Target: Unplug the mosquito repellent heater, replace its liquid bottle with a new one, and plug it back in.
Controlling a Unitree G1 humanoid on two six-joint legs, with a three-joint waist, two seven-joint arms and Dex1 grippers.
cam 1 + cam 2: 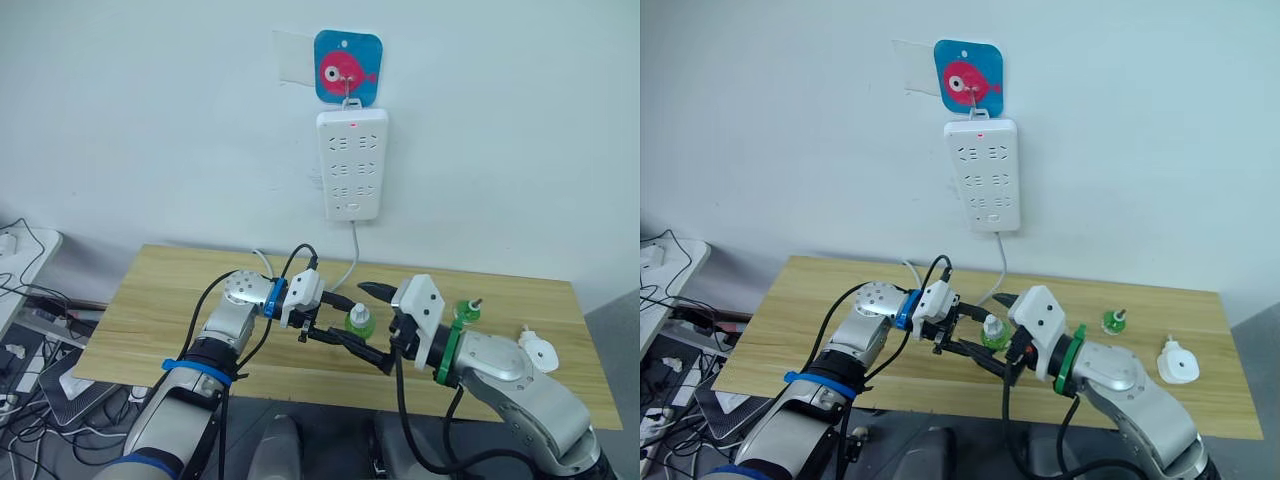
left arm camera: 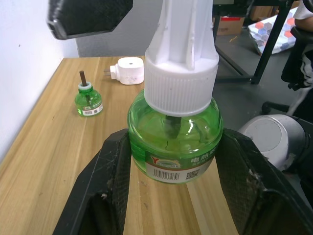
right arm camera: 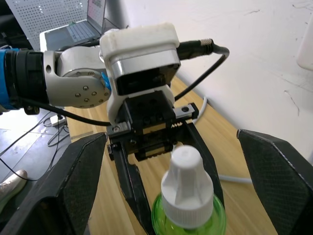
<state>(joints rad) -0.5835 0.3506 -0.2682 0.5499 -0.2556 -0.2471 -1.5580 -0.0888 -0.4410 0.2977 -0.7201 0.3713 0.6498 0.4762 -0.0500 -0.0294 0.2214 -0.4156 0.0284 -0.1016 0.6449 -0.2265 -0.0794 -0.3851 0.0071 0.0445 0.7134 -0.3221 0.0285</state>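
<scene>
A green liquid bottle (image 2: 172,147) with a white cap is held upright above the wooden table (image 1: 160,300), near its middle. My left gripper (image 1: 350,328) is shut on the bottle's body, with both fingers pressed against its sides. From the other side my right gripper (image 1: 375,322) stands wide open, its fingers (image 3: 274,166) spread either side of the white cap (image 3: 188,186) without touching it. A second green bottle (image 1: 466,312), uncapped with a bare wick, stands to the right. The white mosquito repellent heater (image 1: 537,350) lies unplugged on the table at the far right.
A long white power strip (image 1: 352,165) hangs on the wall from a blue fish hook (image 1: 347,68), and its cable (image 1: 352,255) drops to the table's back edge. Cables and gear (image 1: 25,340) lie beyond the table's left end.
</scene>
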